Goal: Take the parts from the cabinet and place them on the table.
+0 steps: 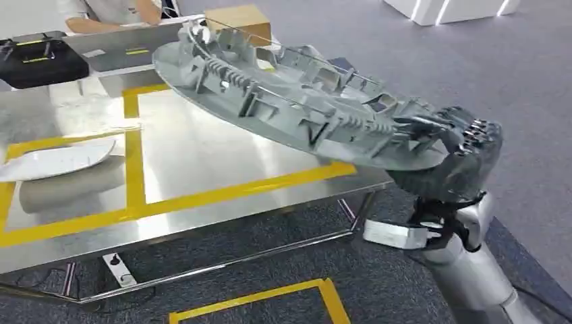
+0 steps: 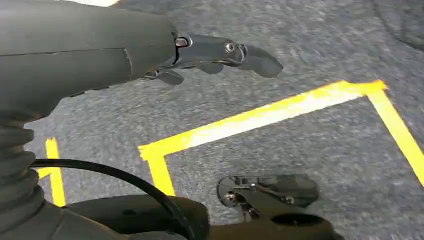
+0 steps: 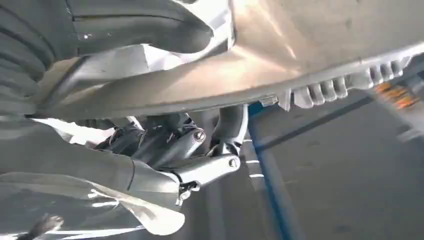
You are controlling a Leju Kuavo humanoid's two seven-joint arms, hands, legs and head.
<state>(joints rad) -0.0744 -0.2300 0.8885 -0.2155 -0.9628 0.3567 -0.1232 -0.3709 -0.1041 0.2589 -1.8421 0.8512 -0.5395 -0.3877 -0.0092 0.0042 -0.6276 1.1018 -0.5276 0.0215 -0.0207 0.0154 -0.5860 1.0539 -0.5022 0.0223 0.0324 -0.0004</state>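
Note:
A long grey ribbed part (image 1: 283,101) hangs in the air above the steel table (image 1: 202,162), tilted, its far end high near the cardboard box. My right hand (image 1: 459,152) grips its near end off the table's right edge. In the right wrist view the part's smooth underside (image 3: 300,55) runs across, and the fingers (image 3: 220,145) curl under its edge. A second flat pale part (image 1: 57,162) lies on the table at the left. My left hand (image 2: 210,55) hangs over the carpet, fingers extended, holding nothing.
Yellow tape lines (image 1: 135,148) mark fields on the table. A black case (image 1: 37,61) and a cardboard box (image 1: 239,23) sit at the far side, where a person's arms (image 1: 111,20) rest. Grey carpet with yellow tape (image 1: 270,297) lies below.

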